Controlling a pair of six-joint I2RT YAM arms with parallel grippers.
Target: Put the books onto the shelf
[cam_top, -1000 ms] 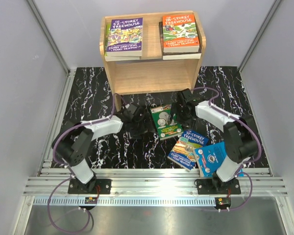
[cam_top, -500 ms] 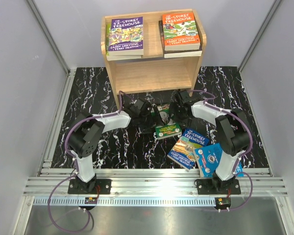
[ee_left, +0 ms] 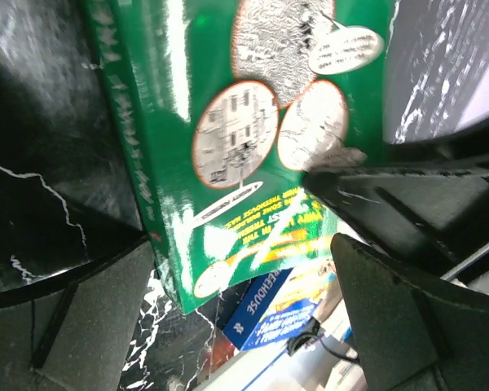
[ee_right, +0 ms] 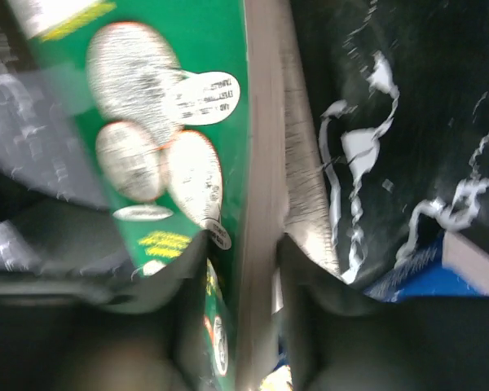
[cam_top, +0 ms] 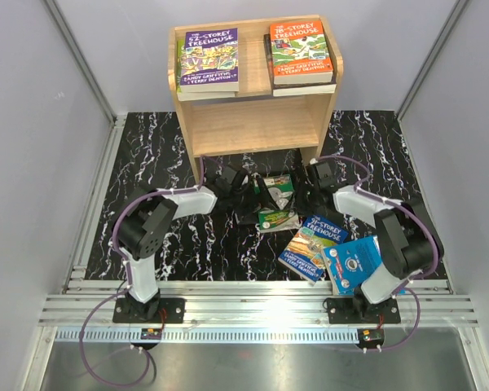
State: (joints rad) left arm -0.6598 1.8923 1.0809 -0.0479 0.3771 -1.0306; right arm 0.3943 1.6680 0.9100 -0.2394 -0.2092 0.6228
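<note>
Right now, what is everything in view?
Light-wood two-tier shelf: one, pale, table's back.
Purple Treehouse paperback: one, purple, top tier left, atop another.
Orange Treehouse paperback: one, orange, top tier right, atop others.
Green coin-cover paperback: one, green, tilted between arms.
Blue Treehouse paperback: one, blue, flat, front right.
Bright blue paperback: one, blue, beside it.
Black marbled table: one, black, underneath.
Left fingers: open, by green paperback.
Right fingers: closed on its edge.

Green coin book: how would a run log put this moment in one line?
green coin book: tilted up | right gripper: pinching its edge | left gripper: open, close to it
</note>
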